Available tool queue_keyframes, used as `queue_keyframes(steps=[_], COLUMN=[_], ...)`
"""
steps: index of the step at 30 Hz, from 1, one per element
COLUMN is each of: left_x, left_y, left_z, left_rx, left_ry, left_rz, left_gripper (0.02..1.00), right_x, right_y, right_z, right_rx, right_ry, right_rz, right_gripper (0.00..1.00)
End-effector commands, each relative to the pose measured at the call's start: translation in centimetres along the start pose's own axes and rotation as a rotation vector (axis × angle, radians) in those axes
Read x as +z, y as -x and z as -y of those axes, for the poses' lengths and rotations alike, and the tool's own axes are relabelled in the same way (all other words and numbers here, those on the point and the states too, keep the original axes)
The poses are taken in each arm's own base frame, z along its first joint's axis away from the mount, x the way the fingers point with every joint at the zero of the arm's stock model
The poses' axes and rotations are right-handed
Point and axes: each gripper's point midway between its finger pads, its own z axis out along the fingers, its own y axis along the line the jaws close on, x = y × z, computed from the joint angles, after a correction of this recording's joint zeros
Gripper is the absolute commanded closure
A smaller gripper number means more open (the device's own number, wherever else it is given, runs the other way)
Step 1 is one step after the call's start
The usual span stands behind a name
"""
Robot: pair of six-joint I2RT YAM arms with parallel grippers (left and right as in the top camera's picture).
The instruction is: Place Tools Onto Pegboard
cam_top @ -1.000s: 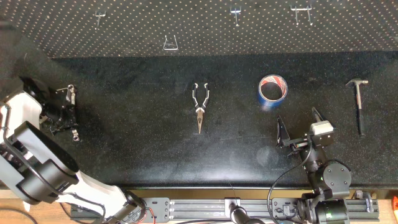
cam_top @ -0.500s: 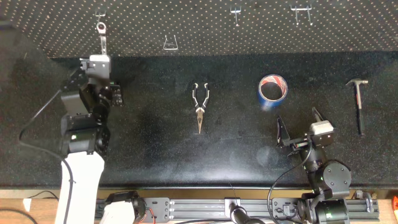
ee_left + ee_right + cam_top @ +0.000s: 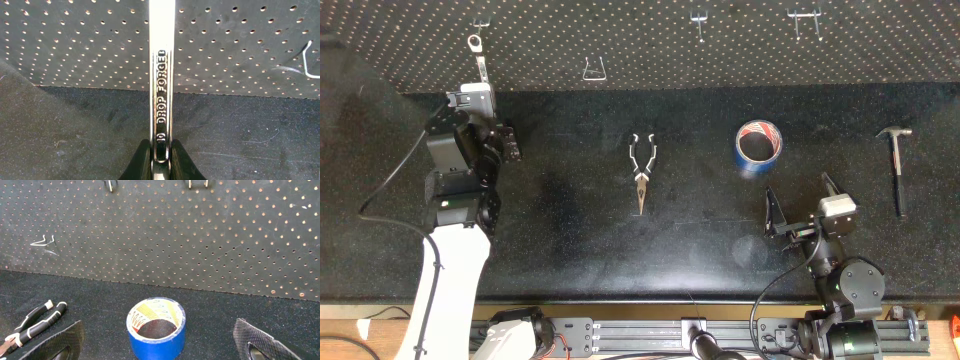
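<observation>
My left gripper [image 3: 477, 92] is shut on a silver wrench [image 3: 480, 66] and holds it lengthwise against the pegboard [image 3: 640, 45]. The wrench's ring end [image 3: 475, 42] sits just below the far-left hook [image 3: 480, 24]. In the left wrist view the wrench shaft [image 3: 161, 75] runs straight up from the gripper [image 3: 160, 159] over the board. Pliers [image 3: 641, 170] with white handles lie mid-table. A blue tape roll [image 3: 758, 143] and a hammer [image 3: 896, 165] lie to the right. My right gripper [image 3: 798, 190] stands open near the table's front, in front of the tape roll [image 3: 156, 327].
The pegboard carries a wire hook [image 3: 593, 70] near its lower edge and three more hooks [image 3: 698, 20] [image 3: 805, 20] higher up. The black table mat [image 3: 560, 230] is bare between the pliers and the left arm. The pliers [image 3: 32, 325] lie well to the left of the right gripper.
The left arm swung from the table's left edge up to the pegboard with the wrench, then nudged it slightly up and left toward the hook. The right arm has stayed put.
</observation>
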Motion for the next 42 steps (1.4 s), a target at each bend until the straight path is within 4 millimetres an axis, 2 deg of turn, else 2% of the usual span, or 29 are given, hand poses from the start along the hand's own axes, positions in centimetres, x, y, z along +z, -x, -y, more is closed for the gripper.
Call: queue_keyframes(steps=[1,8,12,13,14,16,17,18,19,21,22,23,24,25,26,28,30,32,35,38,42], left_x=[0.4,1.7,2.3,2.3,2.3,2.1,1.9,1.2,0.1,-2.5,-3.7,-5.3,-5.8,-6.5,-6.4,-6.9,-7.6,-6.0,-3.6,-0.1,2.4], left_y=[0.3,-1.1,-0.8,-0.6,-0.6,-0.8,-1.0,-1.8,-2.6,-3.3,-4.1,-4.8,-4.6,-4.6,-5.3,-7.1,-8.9,-9.5,-8.7,-9.2,-11.5], left_z=[-0.3,-0.3,-0.3,-0.3,-0.5,-2.7,-3.1,-2.7,-1.8,2.1,2.9,2.9,4.2,7.2,8.2,12.1,14.1,18.3,22.2,24.5,24.8], left_rx=[-0.015,-0.014,-0.014,-0.014,-0.013,-0.004,-0.003,0.006,0.025,0.073,0.095,0.112,0.105,0.083,-0.115,-0.17,-0.163,-0.126,-0.087,-0.056,-0.02], left_ry=[0.017,0.014,0.015,0.016,0.03,0.156,0.18,0.169,0.147,0.007,-0.019,-0.014,-0.088,-0.242,-0.221,-0.263,-0.217,-0.219,-0.241,-0.206,-0.156], left_rz=[0.001,-0.051,-0.036,-0.026,-0.028,-0.037,-0.046,-0.083,-0.125,-0.156,-0.184,-0.207,-0.192,-0.189,-0.241,-0.337,-0.451,-0.582,-0.645,-0.722,-0.772], left_gripper=[0.989,0.989,0.985,0.746,0.404,0.02,0.023,0.023,0.023,0.025,0.025,0.025,0.025,0.025,0.023,0.02,0.02,0.023,0.02,0.023,0.023], right_x=[0.0,0.0,0.0,0.0,0.0,0.0,0.0,0.0,0.0,0.0,0.0,0.0,0.0,0.0,0.0,0.0,0.0,0.0,0.0,0.0,0.0], right_y=[-0.1,-0.1,-0.1,-0.1,-0.1,-0.1,-0.1,-0.1,-0.1,-0.1,-0.1,-0.1,-0.1,-0.1,-0.1,-0.1,-0.1,-0.1,-0.1,-0.1,-0.1], right_z=[-0.1,-0.1,-0.1,-0.1,-0.1,-0.1,-0.1,-0.1,-0.1,-0.1,-0.1,-0.1,-0.1,-0.1,-0.1,-0.1,-0.1,-0.1,-0.1,-0.1,-0.1], right_rx=[-0.011,-0.011,-0.011,-0.011,-0.011,-0.011,-0.011,-0.011,-0.011,-0.011,-0.011,-0.011,-0.011,-0.011,-0.011,-0.011,-0.011,-0.011,-0.011,-0.011,-0.011], right_ry=[0.006,0.006,0.006,0.006,0.006,0.006,0.006,0.006,0.006,0.006,0.006,0.006,0.006,0.006,0.006,0.006,0.006,0.006,0.006,0.006,0.006], right_rz=[0.0,-0.001,0.0,0.0,0.0,0.0,0.0,0.0,0.0,0.0,0.0,-0.001,0.0,-0.001,-0.001,-0.001,0.0,0.0,0.0,0.0,0.0], right_gripper=[0.025,0.025,0.025,0.025,0.025,0.025,0.025,0.025,0.025,0.025,0.025,0.025,0.025,0.025,0.025,0.025,0.025,0.025,0.025,0.025,0.025])
